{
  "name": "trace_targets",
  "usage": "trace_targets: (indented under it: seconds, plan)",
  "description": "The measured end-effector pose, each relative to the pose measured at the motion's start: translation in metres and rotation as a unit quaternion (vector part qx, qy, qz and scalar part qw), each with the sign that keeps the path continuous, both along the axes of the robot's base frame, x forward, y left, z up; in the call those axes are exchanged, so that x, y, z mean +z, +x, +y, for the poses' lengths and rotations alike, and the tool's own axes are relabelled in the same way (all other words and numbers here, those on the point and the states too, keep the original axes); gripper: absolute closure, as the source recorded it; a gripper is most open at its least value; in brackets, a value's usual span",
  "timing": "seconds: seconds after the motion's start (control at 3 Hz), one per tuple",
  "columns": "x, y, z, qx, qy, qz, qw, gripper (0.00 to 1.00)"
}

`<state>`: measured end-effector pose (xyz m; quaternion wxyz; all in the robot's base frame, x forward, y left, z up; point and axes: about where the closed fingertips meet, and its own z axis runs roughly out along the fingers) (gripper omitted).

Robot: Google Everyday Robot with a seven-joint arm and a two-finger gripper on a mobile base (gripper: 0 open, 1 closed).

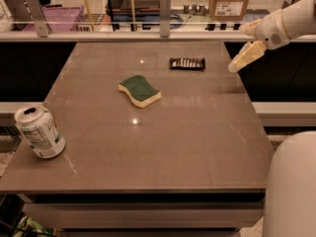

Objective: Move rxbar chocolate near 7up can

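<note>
The rxbar chocolate [187, 63] is a flat black bar with pale lettering, lying at the far right of the brown table [163, 147]. The 7up can [39, 132] stands upright at the table's near left corner, silver top, white and green body. My gripper [236, 64] hangs from the white arm at the upper right, above the table's right edge, a short way right of the bar and not touching it. It holds nothing.
A green-and-yellow sponge [139, 91] lies near the middle of the table, between bar and can. A glass rail [165, 14] with metal posts runs along the far edge. A white rounded part of the robot [291, 186] fills the lower right corner.
</note>
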<state>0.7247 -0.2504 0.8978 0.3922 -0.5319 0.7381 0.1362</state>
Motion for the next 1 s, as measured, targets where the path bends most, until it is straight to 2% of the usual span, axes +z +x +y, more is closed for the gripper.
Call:
trace_targets:
  seconds: [1.0]
  plan:
    - [-0.025,0.024,0.031,0.025,0.027,0.010,0.9993,0.00]
